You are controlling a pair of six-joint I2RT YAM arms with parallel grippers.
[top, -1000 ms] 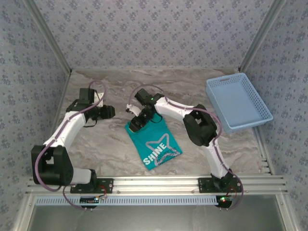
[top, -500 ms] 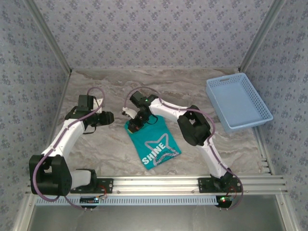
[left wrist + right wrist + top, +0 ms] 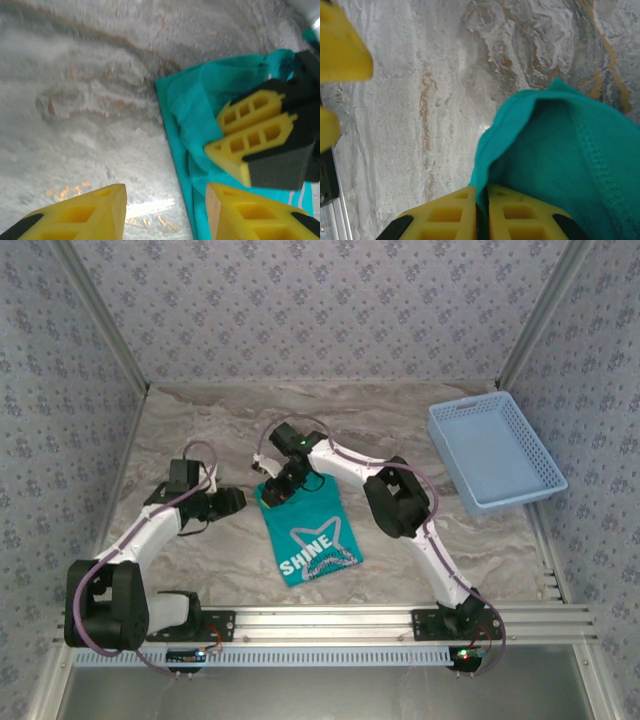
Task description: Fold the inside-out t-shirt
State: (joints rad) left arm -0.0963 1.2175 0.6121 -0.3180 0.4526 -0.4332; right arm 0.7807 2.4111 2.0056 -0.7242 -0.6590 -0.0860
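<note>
Teal t-shirt [image 3: 303, 528] lying folded, white star and "SHINE" print facing up, right gripper [image 3: 481, 200] pinching its far left corner, elbow bent beside it, left gripper [image 3: 165, 195] half open, low just left of the shirt.

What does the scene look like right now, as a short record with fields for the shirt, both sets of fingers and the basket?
shirt: teal, folded to a narrow block in the middle of the table, white SHINE print facing up
right fingers: shut on the shirt's far edge, cloth bunched there
left fingers: open, low over the table just left of the shirt, holding nothing
basket: light blue, at the table's far right, apart from the shirt
</note>
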